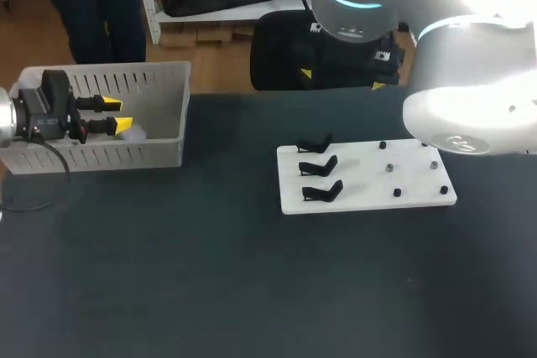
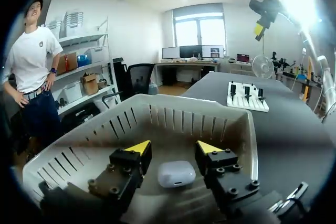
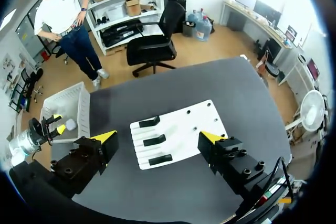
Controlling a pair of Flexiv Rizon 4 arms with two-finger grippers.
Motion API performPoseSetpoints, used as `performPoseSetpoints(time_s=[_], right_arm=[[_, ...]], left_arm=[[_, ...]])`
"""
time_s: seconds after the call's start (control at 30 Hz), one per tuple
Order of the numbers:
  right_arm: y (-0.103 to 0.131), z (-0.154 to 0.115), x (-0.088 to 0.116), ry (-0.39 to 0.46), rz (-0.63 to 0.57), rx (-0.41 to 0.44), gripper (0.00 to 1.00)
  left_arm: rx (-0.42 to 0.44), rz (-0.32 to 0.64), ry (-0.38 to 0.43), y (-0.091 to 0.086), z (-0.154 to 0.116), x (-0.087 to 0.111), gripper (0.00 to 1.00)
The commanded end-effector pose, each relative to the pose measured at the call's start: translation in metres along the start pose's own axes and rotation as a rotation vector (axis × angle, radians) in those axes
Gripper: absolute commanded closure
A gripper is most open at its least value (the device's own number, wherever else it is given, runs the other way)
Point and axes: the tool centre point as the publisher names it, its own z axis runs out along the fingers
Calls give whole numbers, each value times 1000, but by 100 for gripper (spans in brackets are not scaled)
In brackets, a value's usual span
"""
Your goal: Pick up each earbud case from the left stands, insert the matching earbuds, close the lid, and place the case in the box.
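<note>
Looming nearest, the right arm's bulky white elbow (image 1: 470, 98) hangs over the far right of the dark desk (image 1: 210, 274). From where I stand, its wrist is held high and looks down at a slant. The right jaws are released, spread wide and gripping nothing, well above a flat white board (image 3: 184, 119) that lies on the desk's right half. Three black angled stands (image 1: 319, 165) sit in a column along the board's left side, with a few small dark bits dotted on its right side; what those are I cannot tell.

Over at the left, the left arm (image 1: 33, 115) reaches into a grey slotted plastic basket (image 1: 159, 115). The left jaws are also released. A small white rounded earbud case (image 2: 176, 173), lid shut, lies on the basket floor between the two yellow-tipped fingers (image 2: 137, 147), apart from both.
</note>
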Motion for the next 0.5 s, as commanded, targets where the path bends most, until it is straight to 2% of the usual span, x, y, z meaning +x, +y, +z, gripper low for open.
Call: performPoseSetpoints(time_s=[0.03, 0.3, 0.5], right_arm=[[-12, -4, 0, -8, 1, -67, 0], [-29, -2, 3, -12, -41, -108, 0], [-45, 6, 7, 4, -87, -132, 0]], left_arm=[[2, 19, -28, -7, 0, -14, 0], [24, 61, -25, -40, -5, -61, 0], [40, 72, -1, -67, -3, -87, 0]])
